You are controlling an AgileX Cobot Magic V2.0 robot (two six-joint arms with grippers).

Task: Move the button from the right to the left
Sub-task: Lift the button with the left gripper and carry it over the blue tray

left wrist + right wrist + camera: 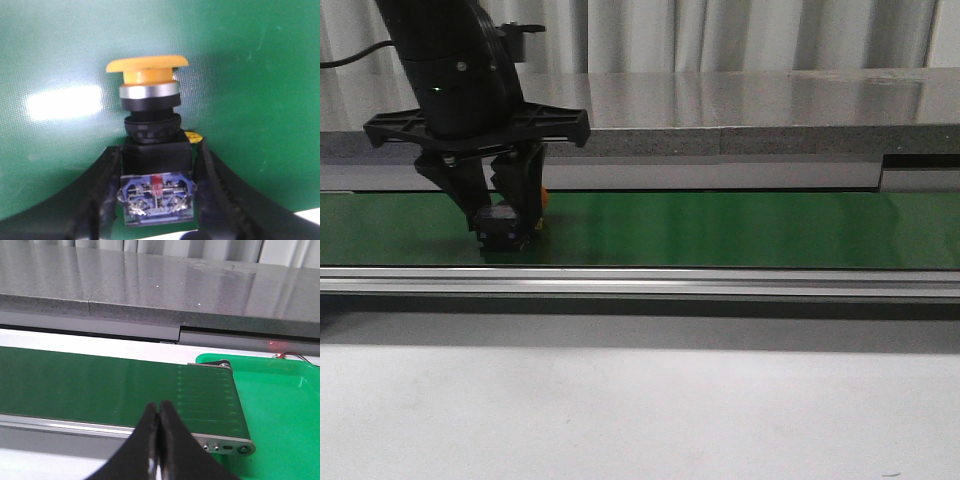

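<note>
The button (150, 100) has a yellow-orange cap (545, 197) on a black body with a blue and red block at its base. It lies on the green conveyor belt (720, 230) at the belt's left part. My left gripper (159, 148) is low over the belt there (506, 226), its black fingers (107, 180) pressed against both sides of the button's body. My right gripper (160, 407) is shut and empty, above the belt's front rail near its right end, out of the front view.
A grey stone ledge (740, 110) runs behind the belt, with curtains beyond. A metal rail (650, 282) edges the belt's front, then a white tabletop (640, 410). A bright green tray (280, 405) sits past the belt's right end.
</note>
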